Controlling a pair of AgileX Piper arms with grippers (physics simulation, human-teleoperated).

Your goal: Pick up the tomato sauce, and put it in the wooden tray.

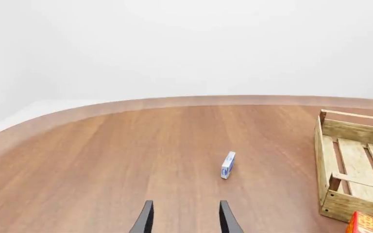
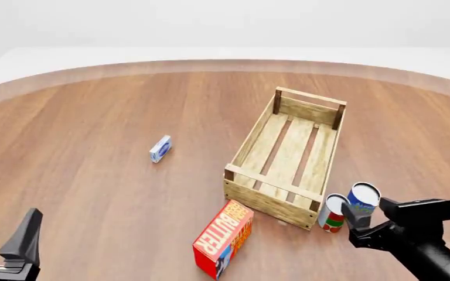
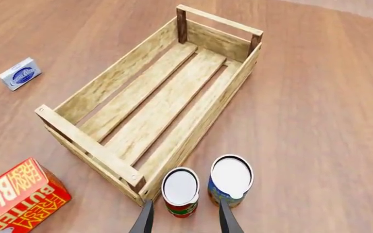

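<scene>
Your right gripper is spread open w/ the tomato sauce standing upright just ahead of its fingertips, not gripped. The can sits on the table right at the near right corner of the wooden tray, outside it, w/ the blue-and-yellow can just beside it on the right, close enough that you can't tell if they touch. Butter box stands tilted near the tray's near left corner. Small blue-white packet lies well left of the tray. Your left gripper is open too, holding nothing, low over bare wood at near left.
</scene>
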